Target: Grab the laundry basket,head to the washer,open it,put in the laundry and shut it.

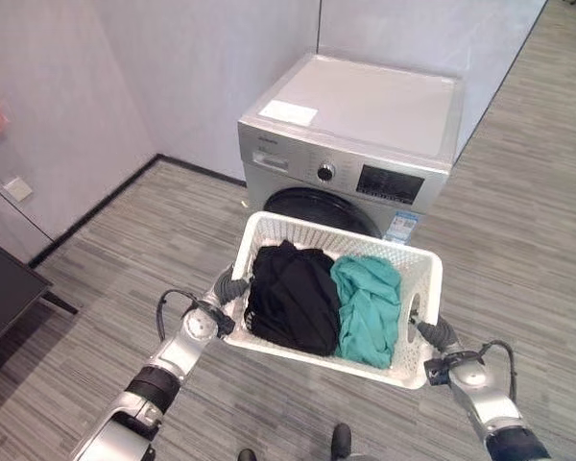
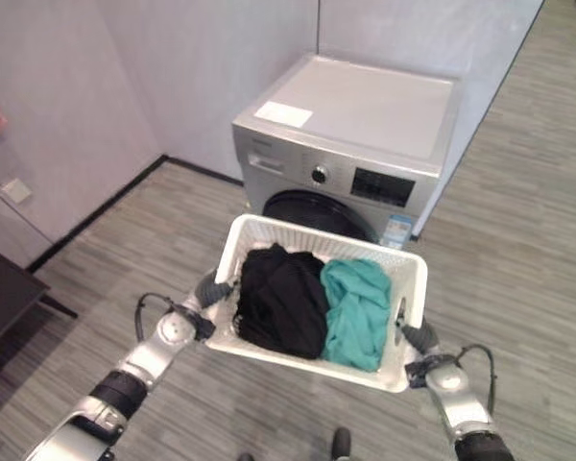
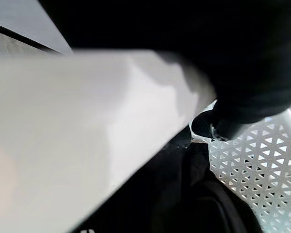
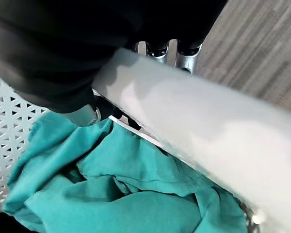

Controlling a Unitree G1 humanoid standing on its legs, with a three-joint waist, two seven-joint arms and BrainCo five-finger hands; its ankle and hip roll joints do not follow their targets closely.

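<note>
I carry a white perforated laundry basket (image 1: 338, 234) in the air in front of me, one hand on each short side. My left hand (image 1: 228, 288) is shut on its left rim, and my right hand (image 1: 435, 333) is shut on the right rim, fingers (image 4: 184, 54) curled over the outside. Inside lie a black garment (image 1: 292, 298) on the left and a teal garment (image 1: 369, 307) on the right. The silver front-loading washer (image 1: 365, 115) stands just beyond the basket, against the wall. Its dark round door (image 1: 317, 206) is closed and partly hidden behind the basket's far rim.
A dark low table (image 1: 0, 288) stands at the left edge. Grey walls meet in a corner to the left of the washer, with a socket (image 1: 17, 187) low on the left wall. Wood-pattern floor (image 1: 518, 221) stretches to the washer's right.
</note>
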